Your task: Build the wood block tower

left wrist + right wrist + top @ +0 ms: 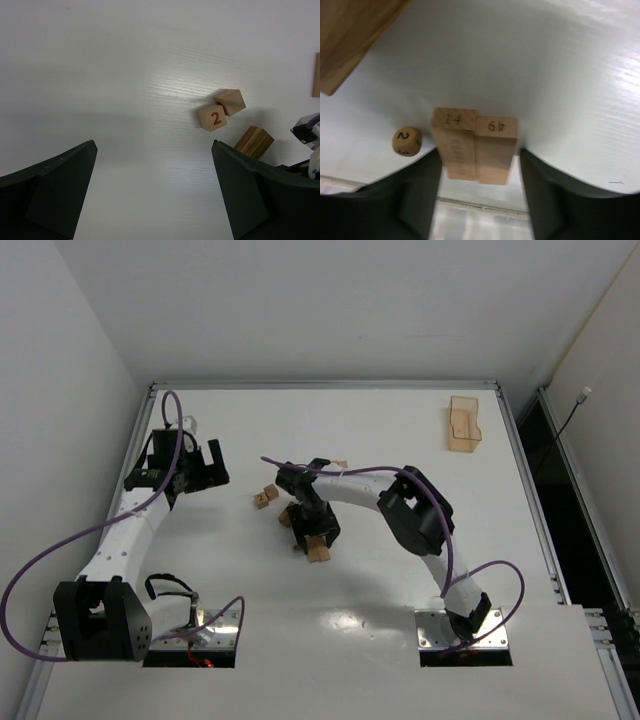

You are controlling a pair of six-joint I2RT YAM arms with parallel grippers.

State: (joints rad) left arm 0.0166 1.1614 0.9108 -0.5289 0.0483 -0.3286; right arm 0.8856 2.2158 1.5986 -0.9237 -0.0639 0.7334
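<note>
In the right wrist view, two wood bars lie side by side on the table, marked 14 [454, 142] and 49 [495, 147]. My right gripper [480, 150] is shut on the pair, one finger against each outer side. In the top view that gripper [313, 535] points down mid-table, with the ends of both bars showing below it. A small cube marked 2 [406, 141] sits just left of the bars. My left gripper [154, 145] hangs open over bare table, with two cubes [211, 117] and a bar [254, 141] ahead to its right. The tower is out of view.
A translucent orange tray [464, 425] stands at the back right. Loose blocks lie around the right gripper, among them the cube pair [264, 497] and a block behind it [340, 464]. A large wooden piece [355, 35] fills the upper left of the right wrist view.
</note>
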